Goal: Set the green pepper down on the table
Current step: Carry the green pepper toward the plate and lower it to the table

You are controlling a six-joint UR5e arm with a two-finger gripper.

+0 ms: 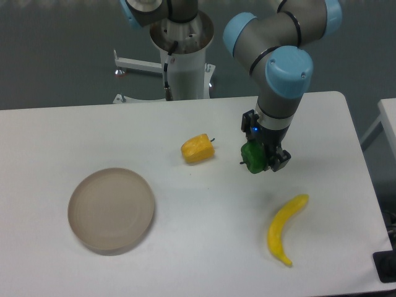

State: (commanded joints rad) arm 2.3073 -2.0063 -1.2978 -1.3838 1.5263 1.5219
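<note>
The green pepper (253, 158) is small, glossy and dark green. It sits between the fingers of my gripper (262, 159), right of the table's middle. My gripper is shut on the pepper and points downward. The pepper hangs well above the white table (204, 247). The gripper's body hides part of the pepper's right side.
A yellow pepper (197, 148) lies on its side left of the gripper. A yellow banana (284, 229) lies in front of the gripper to the right. A round beige plate (111, 209) sits at the front left. The arm's base (184, 55) stands behind the table.
</note>
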